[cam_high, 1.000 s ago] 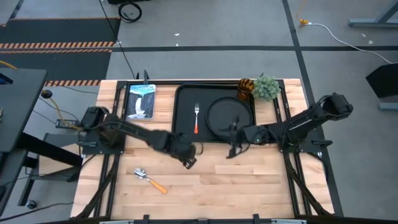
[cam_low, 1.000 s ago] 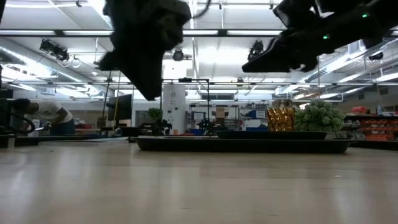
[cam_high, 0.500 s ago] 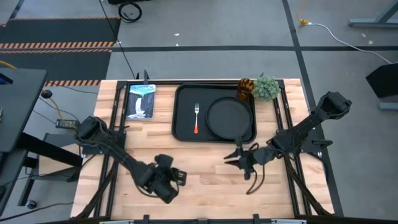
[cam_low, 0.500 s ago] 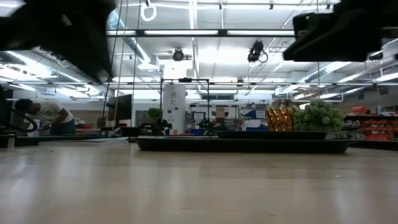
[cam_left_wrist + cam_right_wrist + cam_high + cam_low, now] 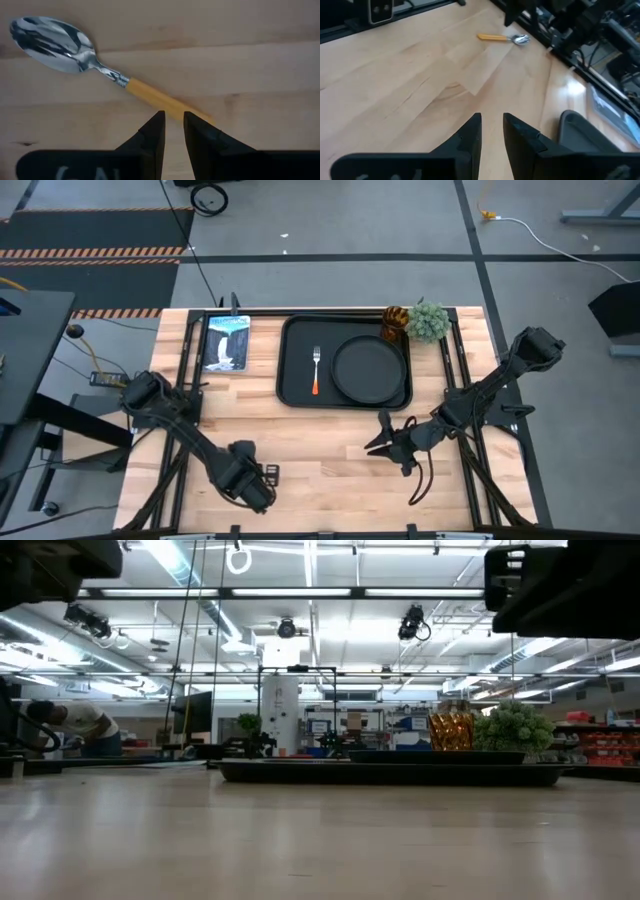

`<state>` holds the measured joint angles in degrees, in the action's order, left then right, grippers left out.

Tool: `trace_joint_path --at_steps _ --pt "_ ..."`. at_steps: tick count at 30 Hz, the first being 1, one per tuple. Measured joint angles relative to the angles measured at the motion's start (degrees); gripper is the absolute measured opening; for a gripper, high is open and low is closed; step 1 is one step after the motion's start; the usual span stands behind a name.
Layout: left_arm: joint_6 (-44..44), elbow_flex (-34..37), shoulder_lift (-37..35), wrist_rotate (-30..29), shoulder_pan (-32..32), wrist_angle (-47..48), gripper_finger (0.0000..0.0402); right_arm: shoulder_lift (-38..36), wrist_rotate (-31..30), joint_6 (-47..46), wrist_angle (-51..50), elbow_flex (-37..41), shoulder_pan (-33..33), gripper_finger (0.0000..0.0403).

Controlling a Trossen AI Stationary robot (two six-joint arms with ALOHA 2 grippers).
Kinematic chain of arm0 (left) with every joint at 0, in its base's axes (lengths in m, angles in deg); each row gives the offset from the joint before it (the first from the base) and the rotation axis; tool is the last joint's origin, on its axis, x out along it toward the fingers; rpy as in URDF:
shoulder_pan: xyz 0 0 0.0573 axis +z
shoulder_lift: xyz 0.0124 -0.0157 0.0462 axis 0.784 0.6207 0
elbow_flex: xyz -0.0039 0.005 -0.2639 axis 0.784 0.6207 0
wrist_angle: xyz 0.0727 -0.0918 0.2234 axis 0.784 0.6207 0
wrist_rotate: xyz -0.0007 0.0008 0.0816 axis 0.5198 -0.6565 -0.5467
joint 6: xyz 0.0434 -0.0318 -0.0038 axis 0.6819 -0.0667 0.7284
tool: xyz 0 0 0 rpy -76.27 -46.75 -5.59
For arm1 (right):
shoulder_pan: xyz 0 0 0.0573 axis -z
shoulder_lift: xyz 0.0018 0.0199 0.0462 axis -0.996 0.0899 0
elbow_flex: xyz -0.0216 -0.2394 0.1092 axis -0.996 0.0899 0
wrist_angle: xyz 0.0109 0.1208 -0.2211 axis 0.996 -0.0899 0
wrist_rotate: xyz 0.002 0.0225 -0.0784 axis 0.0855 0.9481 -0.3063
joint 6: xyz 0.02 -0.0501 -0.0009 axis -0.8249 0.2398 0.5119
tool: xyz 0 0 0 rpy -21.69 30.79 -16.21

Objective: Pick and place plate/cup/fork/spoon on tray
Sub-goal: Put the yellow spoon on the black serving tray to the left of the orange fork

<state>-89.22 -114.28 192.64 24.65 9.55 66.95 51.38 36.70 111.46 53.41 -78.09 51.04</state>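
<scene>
The spoon (image 5: 75, 50) lies flat on the wooden table, silver bowl and orange handle (image 5: 155, 97). It also shows in the right wrist view (image 5: 505, 38). My left gripper (image 5: 173, 122) hovers over the handle's free end, fingers shut with only a slit between them; in the high view (image 5: 252, 480) it hides the spoon. The fork (image 5: 316, 370) and the round plate (image 5: 370, 370) lie in the black tray (image 5: 290, 385). The amber cup (image 5: 394, 323) stands in the tray's far right corner. My right gripper (image 5: 385, 443) is slightly open and empty, near the tray's near edge.
A fuzzy green plant (image 5: 428, 320) stands beside the cup. A blue-white picture panel (image 5: 227, 342) lies left of the tray. Bare wood stretches between the two grippers along the table's near side. A person (image 5: 75, 725) shows in the room far behind.
My left gripper has gone from the tray's near edge toward the table's near left, and now stands over the spoon. My right gripper has drawn back from the plate toward the near edge. The spoon, fork, plate and cup have stayed where they were.
</scene>
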Motion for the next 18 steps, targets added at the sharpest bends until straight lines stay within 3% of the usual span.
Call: trace_joint_path --at_steps 12,18 --pt "-4.5 0.0 4.6 4.6 2.2 6.1 0.0082 0.0 5.1 0.0 -1.4 0.0 0.0 0.0086" --pt "-3.8 0.0 4.9 4.1 3.1 5.9 0.0129 0.0 5.9 -0.1 -1.4 0.0 0.0 0.0086"
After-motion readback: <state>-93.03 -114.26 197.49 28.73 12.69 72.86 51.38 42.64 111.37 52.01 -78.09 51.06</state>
